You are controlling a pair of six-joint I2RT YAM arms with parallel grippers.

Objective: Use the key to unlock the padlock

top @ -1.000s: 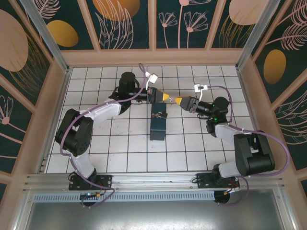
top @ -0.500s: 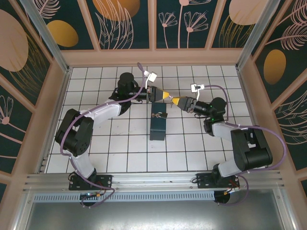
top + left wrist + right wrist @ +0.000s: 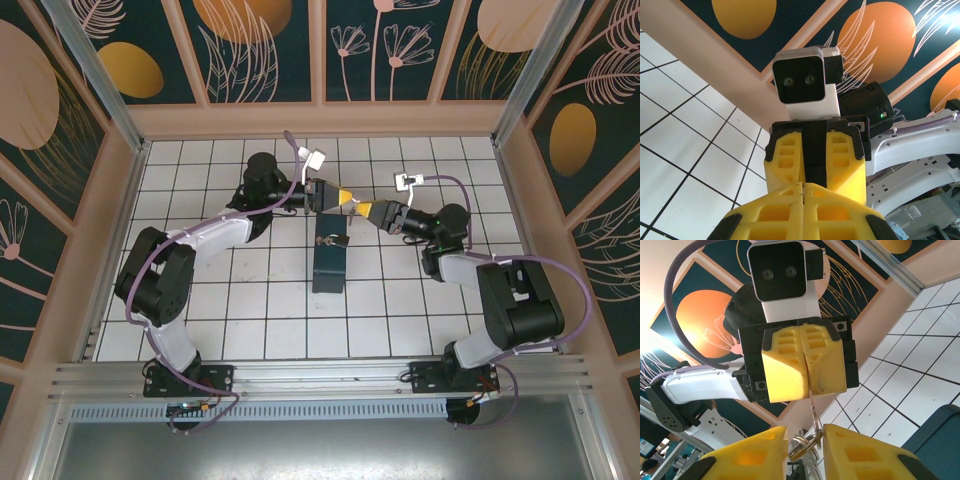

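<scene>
My left gripper [image 3: 349, 200] is shut on the blade of the small silvery key [image 3: 811, 395], held in the air above the table's middle. In the right wrist view its yellow fingers [image 3: 785, 365] pinch the blade, and the key hangs down to its little ring [image 3: 807, 446]. My right gripper [image 3: 805, 434] meets it tip to tip. Its jaws stand a narrow gap apart, with the key's head and ring between them, touching both fingers. The left gripper [image 3: 803, 186] looks pressed tight in its own view. The dark padlock [image 3: 333, 240] sits at the far end of the blue box [image 3: 330, 270], below both grippers.
The white tiled table [image 3: 230, 310] is ringed by a low beige wall [image 3: 320, 118] and painted panels. The box lies just near of the two grippers. Both arms' cables arch above the wrists.
My right gripper has slid left to meet the left gripper, and its jaws have narrowed around the key's ring. The left arm has stayed put.
</scene>
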